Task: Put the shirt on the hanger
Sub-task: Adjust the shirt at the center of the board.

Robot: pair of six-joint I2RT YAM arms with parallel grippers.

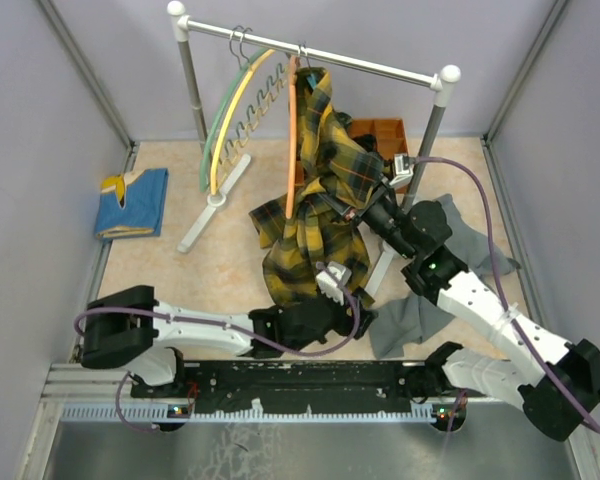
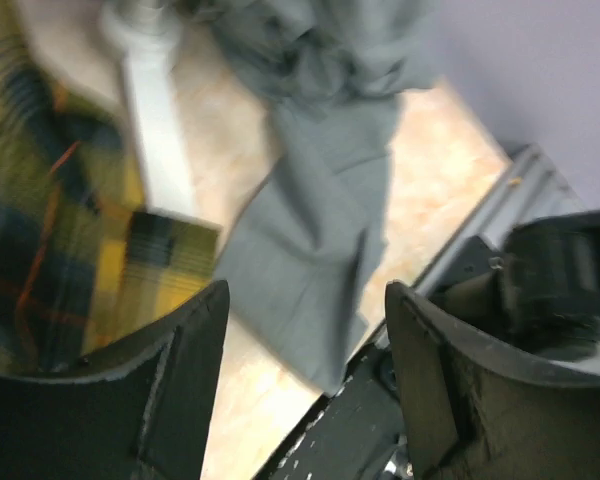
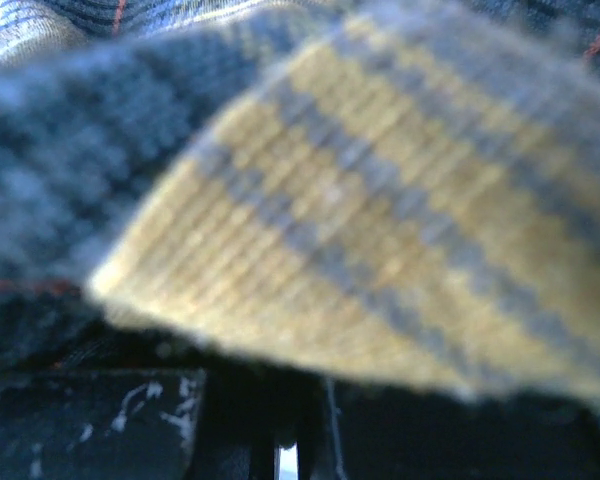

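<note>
The yellow and black plaid shirt (image 1: 320, 190) hangs from its top near the rack's rail and trails down onto the table. A small teal bit (image 1: 308, 77) shows at the shirt's top; the rest of the hanger is hidden in the cloth. My right gripper (image 1: 358, 212) is shut on a fold of the shirt, and plaid fabric (image 3: 360, 200) fills its wrist view above the closed fingers (image 3: 250, 440). My left gripper (image 1: 355, 315) is open low beside the shirt's hem (image 2: 40, 230). Nothing lies between its fingers (image 2: 180, 380).
The clothes rack's rail (image 1: 310, 55) carries green (image 1: 220, 120), yellow (image 1: 236, 108) and orange (image 1: 292, 140) hangers. Its white foot (image 2: 155, 130) lies on the table. A grey garment (image 1: 420, 310) lies right of the shirt, a folded blue cloth (image 1: 132, 202) at far left, an orange box (image 1: 380, 135) behind.
</note>
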